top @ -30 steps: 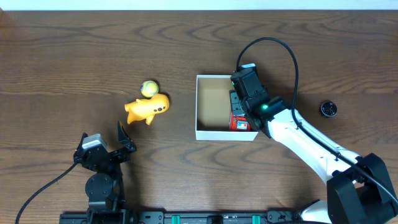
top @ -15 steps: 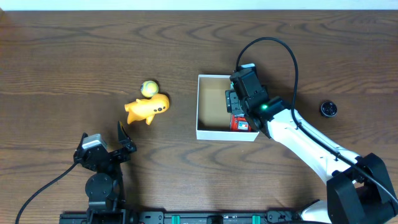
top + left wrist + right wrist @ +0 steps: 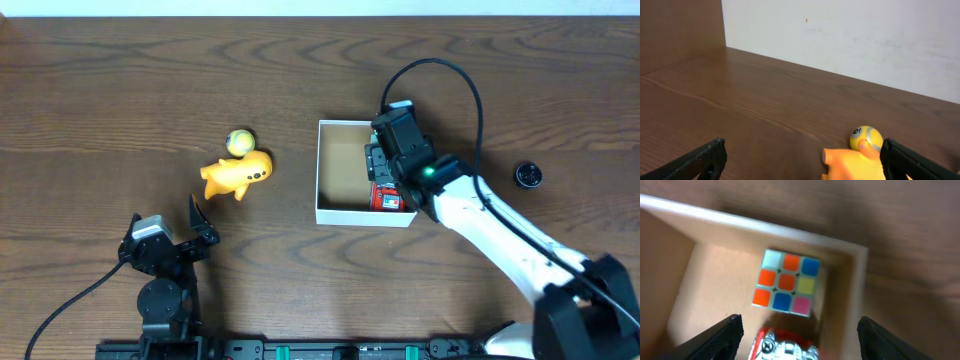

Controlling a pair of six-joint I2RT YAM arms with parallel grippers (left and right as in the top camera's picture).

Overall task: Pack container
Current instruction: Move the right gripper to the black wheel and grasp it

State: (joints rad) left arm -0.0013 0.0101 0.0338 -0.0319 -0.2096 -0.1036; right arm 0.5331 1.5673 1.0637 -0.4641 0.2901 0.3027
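Both grippers' fingers stand apart; right gripper point(image 3: 800, 327) has shifted slightly over the container point(image 3: 350, 216); left gripper point(image 3: 802, 152) unmoved.

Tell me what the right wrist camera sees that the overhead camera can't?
Only the right wrist view shows the colorful puzzle cube lying in a corner of the container; from overhead the right arm covers it. Only the overhead view shows the yellow toy, the little ball beside it and a small black round thing on the table. Both views show the container's white rim and brown inside, and the red toy in it.
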